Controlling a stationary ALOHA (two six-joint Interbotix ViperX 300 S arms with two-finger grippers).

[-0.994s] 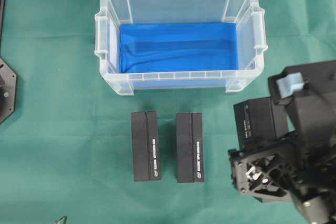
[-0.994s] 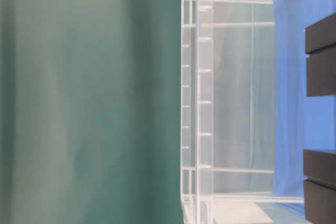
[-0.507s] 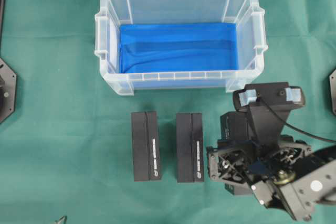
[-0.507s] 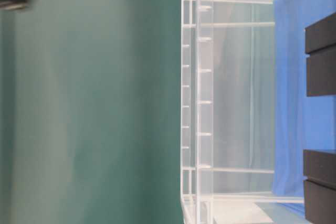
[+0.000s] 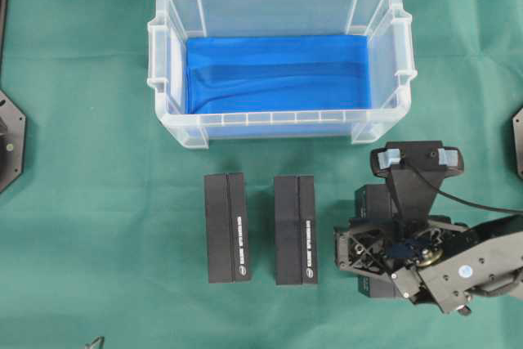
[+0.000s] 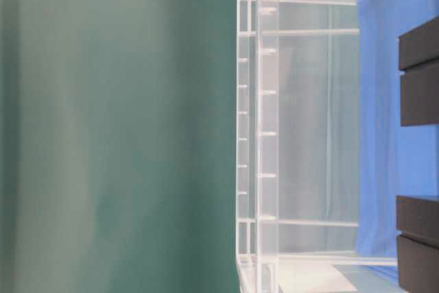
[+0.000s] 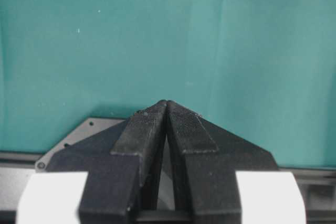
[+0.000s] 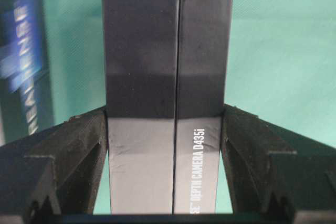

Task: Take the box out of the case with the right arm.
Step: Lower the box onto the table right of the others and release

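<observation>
Right gripper (image 8: 165, 145) clasping a black box (image 8: 165, 77) between its fingers at lower right — outside the case (image 5: 282, 124) sitting at upper centre, two boxes (image 5: 227, 226) lying beside — left gripper (image 7: 167, 124) pressing fully together.

Case (image 5: 280, 4) interior open, only blue lining. Two black boxes (image 5: 227, 227) in front, narrow gap between. Right gripper (image 5: 391, 252) crowds right side.

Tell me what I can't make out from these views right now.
- Third box: overhead, the right end effector covers most of it; whether it touches the cloth is unclear.
- Left end effector: out of overhead frame.
- Blurred box: wrist view, print only partly readable.
- Case: table-level view, edges crop it.
</observation>
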